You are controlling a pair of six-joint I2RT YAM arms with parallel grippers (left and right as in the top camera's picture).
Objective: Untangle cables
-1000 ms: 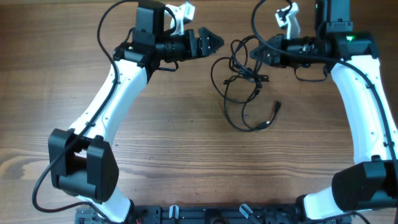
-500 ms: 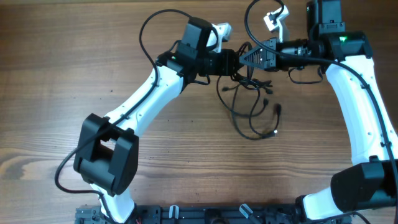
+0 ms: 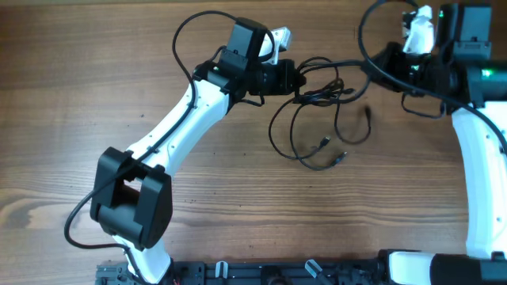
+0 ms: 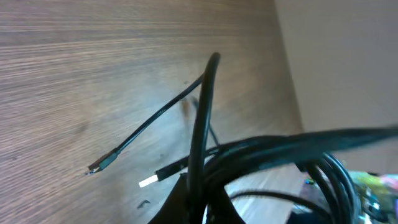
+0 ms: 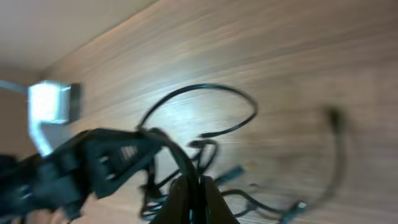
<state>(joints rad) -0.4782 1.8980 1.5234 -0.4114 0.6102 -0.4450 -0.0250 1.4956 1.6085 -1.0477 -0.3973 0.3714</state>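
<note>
The cables (image 3: 303, 119) are thin black cords hanging in loose loops above the top centre of the table, with small plug ends (image 3: 323, 143) trailing toward the front. My left gripper (image 3: 304, 84) is shut on the knotted part of the bundle; in the left wrist view the cords (image 4: 205, 124) rise from between its jaws. My right gripper (image 3: 377, 63) sits to the right of it, shut on several strands that stretch back to the bundle. In the right wrist view those cable strands run into the closed jaws, blurred by motion.
Bare wooden tabletop (image 3: 238, 198) lies around the cords. Thicker black robot wiring (image 3: 184, 36) arcs above the left arm. The left gripper's body (image 5: 93, 165) fills the left of the right wrist view. The table's far edge (image 4: 292, 93) shows beyond the cords.
My left gripper swung in from the left and closed on the bundle. The right gripper has pulled away to the right with its strands, spreading the loops wider.
</note>
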